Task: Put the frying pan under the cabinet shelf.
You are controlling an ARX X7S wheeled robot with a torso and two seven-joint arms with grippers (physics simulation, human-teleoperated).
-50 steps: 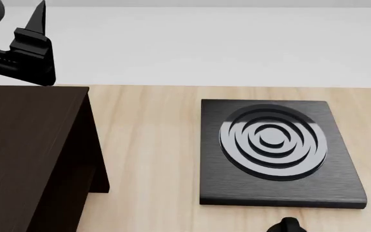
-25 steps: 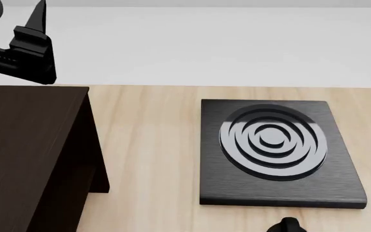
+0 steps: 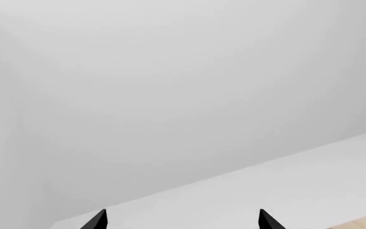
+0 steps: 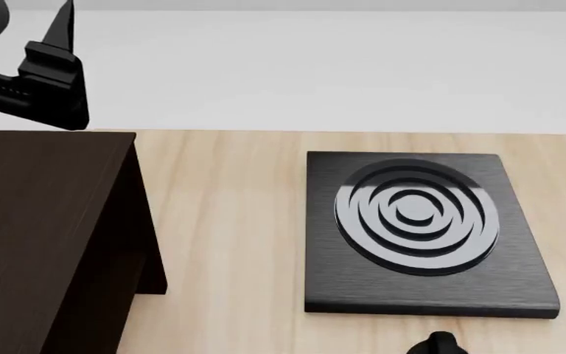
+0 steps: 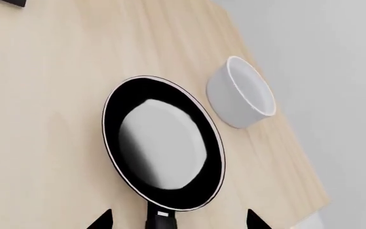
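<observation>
The right gripper [image 5: 177, 220] shows only in its wrist view, as two black fingertips [image 5: 100, 220] set wide apart at the frame's edge, with nothing clamped between them. In the gap between the tips lies the start of the frying pan's black handle, and the gripper hovers above it without touching. The frying pan [image 5: 162, 143] rests flat on the light wooden table [image 5: 36, 95]: a round black pan with a thin pale rim and a glossy grey-white inside. Just beside the pan, apart from it, stands a white pot [image 5: 241, 93], close to the table's edge.

The left gripper [image 3: 179, 220] points out over the far edge of the table toward a plain pale wall; its two black fingertips [image 3: 96, 220] also stand well apart, holding nothing. In the head view the left gripper [image 4: 42, 70] is raised at the far left, above the far end of the cabinet [image 4: 42, 228].

The cabinet is a dark brown wooden box filling the near left of the head view, with its open side facing right. To its right, across a strip of bare table, a square black stove plate [image 4: 423, 232] with grey rings lies flat. The pan does not appear in the head view.
</observation>
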